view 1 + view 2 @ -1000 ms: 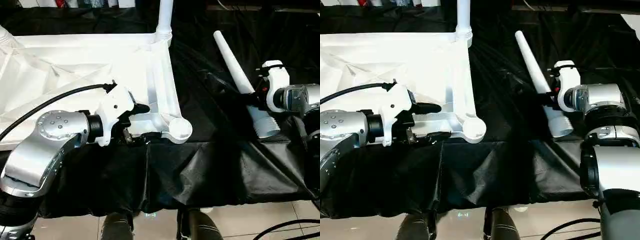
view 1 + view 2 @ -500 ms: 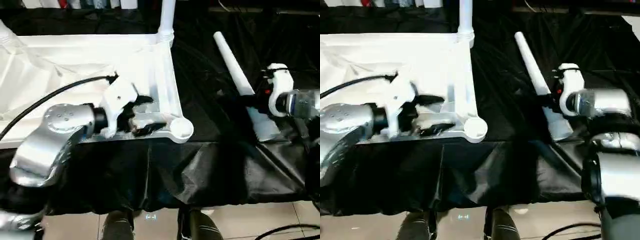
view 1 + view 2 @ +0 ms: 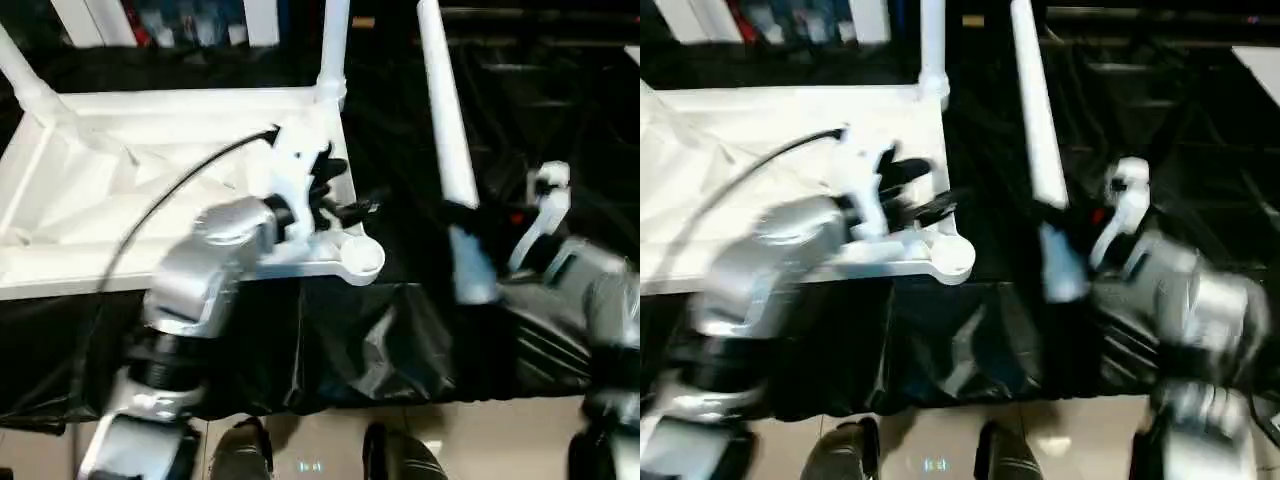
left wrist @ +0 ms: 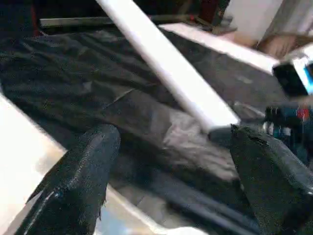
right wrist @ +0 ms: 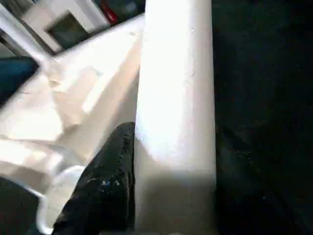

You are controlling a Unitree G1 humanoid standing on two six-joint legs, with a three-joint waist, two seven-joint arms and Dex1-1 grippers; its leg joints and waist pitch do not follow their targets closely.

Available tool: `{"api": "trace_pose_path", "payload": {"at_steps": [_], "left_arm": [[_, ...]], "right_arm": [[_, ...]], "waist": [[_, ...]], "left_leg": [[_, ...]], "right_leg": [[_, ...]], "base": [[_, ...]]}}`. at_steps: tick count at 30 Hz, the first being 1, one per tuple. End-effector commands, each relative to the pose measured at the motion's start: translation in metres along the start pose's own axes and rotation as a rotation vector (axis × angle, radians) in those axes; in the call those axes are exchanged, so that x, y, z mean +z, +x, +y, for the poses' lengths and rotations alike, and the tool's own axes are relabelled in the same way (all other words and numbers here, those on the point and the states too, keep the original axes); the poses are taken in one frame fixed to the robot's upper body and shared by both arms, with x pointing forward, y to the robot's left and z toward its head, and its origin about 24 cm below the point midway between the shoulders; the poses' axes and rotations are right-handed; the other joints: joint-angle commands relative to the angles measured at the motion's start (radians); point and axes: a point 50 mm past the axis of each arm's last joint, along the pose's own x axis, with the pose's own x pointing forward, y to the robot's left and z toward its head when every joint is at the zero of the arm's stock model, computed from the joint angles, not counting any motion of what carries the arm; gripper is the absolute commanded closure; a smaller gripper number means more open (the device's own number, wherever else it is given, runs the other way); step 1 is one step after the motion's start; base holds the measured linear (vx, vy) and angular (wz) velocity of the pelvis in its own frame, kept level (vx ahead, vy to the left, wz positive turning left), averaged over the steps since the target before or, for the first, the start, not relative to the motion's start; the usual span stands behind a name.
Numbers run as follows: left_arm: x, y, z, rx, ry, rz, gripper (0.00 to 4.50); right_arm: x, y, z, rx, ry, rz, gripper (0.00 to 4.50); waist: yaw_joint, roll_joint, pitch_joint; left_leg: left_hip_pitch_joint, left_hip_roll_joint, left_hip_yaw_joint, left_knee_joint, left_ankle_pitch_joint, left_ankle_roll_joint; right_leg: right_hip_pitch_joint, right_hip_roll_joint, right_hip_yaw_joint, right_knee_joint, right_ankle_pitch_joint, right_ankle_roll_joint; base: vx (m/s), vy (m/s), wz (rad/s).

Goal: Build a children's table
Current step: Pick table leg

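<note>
Leg (image 3: 447, 140) now upright in right fingers (image 5: 105, 188)

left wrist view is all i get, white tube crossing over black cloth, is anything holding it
Observer: Yes, the right tool is shut on that leg, near its thick lower end.
Operator: is it lying on the cloth or lifted
Observer: Lifted, standing close to upright with the narrow end up.
Operator: where is the free socket
Observer: The near right corner socket of the table top is empty, just ahead of the open left tool.
Operator: any legs in already
Observer: One stands in the far right corner.
</note>
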Motion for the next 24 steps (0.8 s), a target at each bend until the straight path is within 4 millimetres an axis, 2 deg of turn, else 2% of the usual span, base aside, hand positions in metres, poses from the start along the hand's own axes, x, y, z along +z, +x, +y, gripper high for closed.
{"api": "trace_pose_path", "payload": {"at_steps": [1,3,4,5,6,7,12,15,16,19,24], "left_arm": [[0.004,0.005,0.000,0.007,-0.029,-0.034,0.42],[0.005,0.008,-0.001,0.012,-0.041,-0.044,0.42],[0.007,0.010,-0.001,0.008,-0.059,-0.054,0.42],[0.008,0.011,-0.002,0.004,-0.072,-0.061,0.42],[0.009,0.012,-0.002,0.000,-0.095,-0.071,0.42],[0.012,0.015,-0.002,-0.007,-0.154,-0.095,0.42],[0.019,0.021,-0.007,-0.070,-0.310,-0.140,0.42],[0.021,0.022,-0.011,-0.126,-0.346,-0.147,0.42],[0.021,0.022,-0.012,-0.133,-0.349,-0.143,0.42],[0.020,0.022,-0.014,-0.156,-0.366,-0.126,0.42],[0.019,0.023,-0.016,-0.175,-0.406,-0.104,0.42]], "right_arm": [[0.011,-0.003,0.012,0.039,-0.010,-0.063,2.70],[0.009,-0.004,0.016,0.056,-0.013,-0.067,2.70],[0.009,-0.004,0.021,0.093,-0.008,-0.080,2.70],[0.009,-0.005,0.024,0.119,-0.003,-0.089,2.70],[0.008,-0.005,0.026,0.132,-0.001,-0.096,2.70],[0.008,-0.005,0.030,0.159,-0.001,-0.112,2.70],[0.006,-0.003,0.043,0.226,0.015,-0.107,2.70],[0.006,-0.002,0.048,0.263,0.018,-0.104,2.70],[0.006,-0.002,0.048,0.270,0.021,-0.105,2.70],[0.008,-0.001,0.052,0.305,0.027,-0.114,2.70],[0.008,0.000,0.058,0.360,0.027,-0.106,2.70]], "waist": [[0.007,-0.016,-0.131],[0.008,-0.015,-0.133],[0.007,-0.020,-0.136],[0.009,-0.015,-0.136],[0.007,-0.016,-0.137],[0.007,-0.023,-0.141],[0.010,-0.022,-0.152],[0.011,-0.023,-0.159],[0.011,-0.027,-0.161],[0.012,-0.027,-0.167],[0.015,-0.031,-0.173]], "left_leg": [[0.017,0.000,0.005,-0.052,-0.086,0.083],[0.018,0.001,0.004,-0.053,-0.100,0.073],[0.017,0.001,0.005,-0.053,-0.102,0.073],[0.017,0.000,0.006,-0.052,-0.104,0.071],[0.012,-0.001,0.004,-0.053,-0.102,0.071],[0.013,-0.004,0.008,-0.050,-0.101,0.072],[0.010,-0.004,0.005,-0.049,-0.099,0.079],[0.009,-0.006,0.005,-0.048,-0.102,0.079],[0.009,-0.006,0.006,-0.047,-0.104,0.078],[0.008,-0.005,0.005,-0.047,-0.109,0.073],[0.008,-0.005,0.005,-0.047,-0.109,0.067]], "right_leg": [[0.084,-0.031,0.029,-0.068,-0.116,-0.263],[0.082,-0.030,0.028,-0.072,-0.144,-0.245],[0.083,-0.030,0.027,-0.073,-0.151,-0.241],[0.081,-0.030,0.028,-0.074,-0.152,-0.235],[0.082,-0.030,0.027,-0.073,-0.148,-0.231],[0.082,-0.029,0.027,-0.074,-0.148,-0.229],[0.081,-0.029,0.023,-0.075,-0.156,-0.219],[0.082,-0.029,0.022,-0.077,-0.167,-0.208],[0.082,-0.029,0.021,-0.077,-0.174,-0.206],[0.081,-0.028,0.021,-0.080,-0.202,-0.183],[0.080,-0.028,0.019,-0.081,-0.214,-0.170]], "base": [[0.000,0.000,0.00],[0.000,0.000,0.00],[0.000,0.000,0.00],[0.000,0.000,0.00],[0.000,0.000,0.00],[0.000,0.000,0.00],[0.000,0.000,0.00],[0.000,0.000,0.00],[0.000,0.000,0.00],[0.000,0.000,0.00],[0.000,0.000,0.00]]}}
